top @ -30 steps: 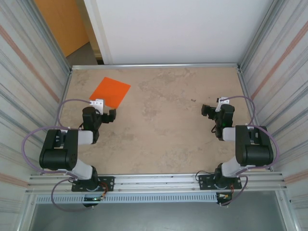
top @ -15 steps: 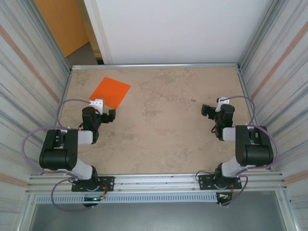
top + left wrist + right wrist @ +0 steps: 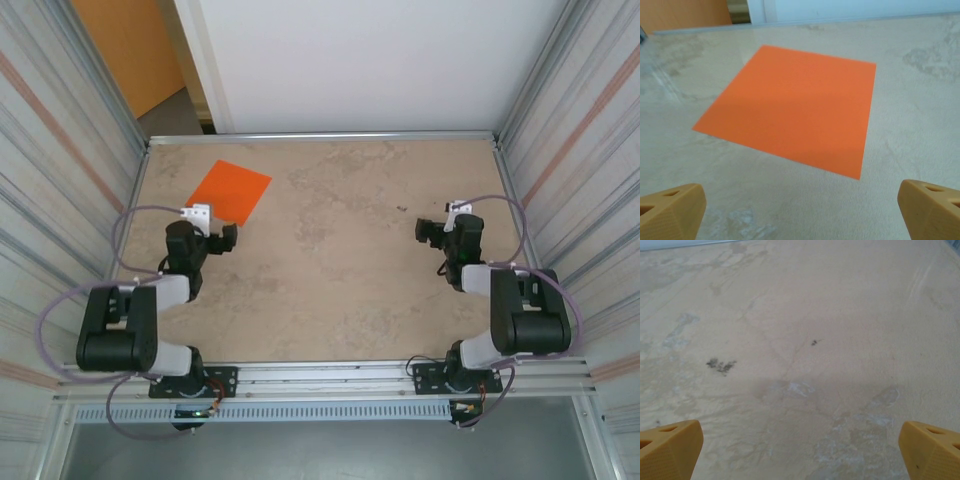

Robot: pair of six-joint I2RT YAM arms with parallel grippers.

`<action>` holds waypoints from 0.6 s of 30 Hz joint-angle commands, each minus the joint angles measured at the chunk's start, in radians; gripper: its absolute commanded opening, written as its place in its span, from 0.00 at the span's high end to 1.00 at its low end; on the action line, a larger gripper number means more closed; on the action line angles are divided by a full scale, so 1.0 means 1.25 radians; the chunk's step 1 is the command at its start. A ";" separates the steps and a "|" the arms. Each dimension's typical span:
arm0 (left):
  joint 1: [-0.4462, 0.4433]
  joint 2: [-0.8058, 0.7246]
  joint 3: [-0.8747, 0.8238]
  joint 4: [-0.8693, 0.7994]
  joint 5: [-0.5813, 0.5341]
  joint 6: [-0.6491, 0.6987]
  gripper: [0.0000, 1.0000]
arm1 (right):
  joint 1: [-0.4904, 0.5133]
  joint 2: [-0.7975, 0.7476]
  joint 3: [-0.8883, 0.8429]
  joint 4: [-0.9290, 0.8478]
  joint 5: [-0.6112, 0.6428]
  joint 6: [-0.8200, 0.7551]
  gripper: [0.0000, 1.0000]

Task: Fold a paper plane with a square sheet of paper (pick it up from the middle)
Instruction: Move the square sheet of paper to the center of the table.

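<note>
The square sheet of paper (image 3: 231, 190) is bright orange and lies flat and unfolded on the table at the far left. In the left wrist view the sheet (image 3: 795, 105) lies just ahead of my fingers, its near edge slanting across in front of them. My left gripper (image 3: 208, 226) hovers just short of that near edge, open, with nothing between its fingers (image 3: 675, 210). Over bare table at the right, my right gripper (image 3: 440, 224) is open as well, its yellow fingertips (image 3: 930, 452) wide apart.
The stained beige tabletop (image 3: 340, 250) is fenced by ribbed metal walls (image 3: 60, 180) on both sides and a white panel (image 3: 380, 60) at the back. A dull orange-brown panel (image 3: 125, 50) stands beyond the far left corner.
Both arms have barely moved; the left gripper is a little higher. The sheet has not moved and both grippers stay open.
</note>
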 commanded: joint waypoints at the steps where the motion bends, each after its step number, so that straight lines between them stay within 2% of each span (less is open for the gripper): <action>1: 0.001 -0.093 0.068 -0.165 -0.050 -0.052 0.01 | 0.011 -0.074 0.094 -0.162 0.040 0.001 0.01; 6: 0.002 -0.112 0.206 -0.396 -0.027 -0.186 0.01 | 0.020 -0.082 0.258 -0.429 0.012 0.178 0.01; 10: 0.003 -0.036 0.314 -0.529 0.051 -0.338 0.01 | 0.055 -0.031 0.368 -0.589 -0.028 0.273 0.01; 12: 0.004 0.025 0.351 -0.542 0.126 -0.375 0.03 | 0.062 -0.014 0.394 -0.622 -0.097 0.325 0.01; 16: 0.004 0.151 0.391 -0.498 0.204 -0.483 0.15 | 0.069 0.035 0.424 -0.649 -0.232 0.436 0.01; 18: 0.005 0.208 0.418 -0.497 0.216 -0.523 0.27 | 0.078 0.052 0.419 -0.647 -0.263 0.469 0.01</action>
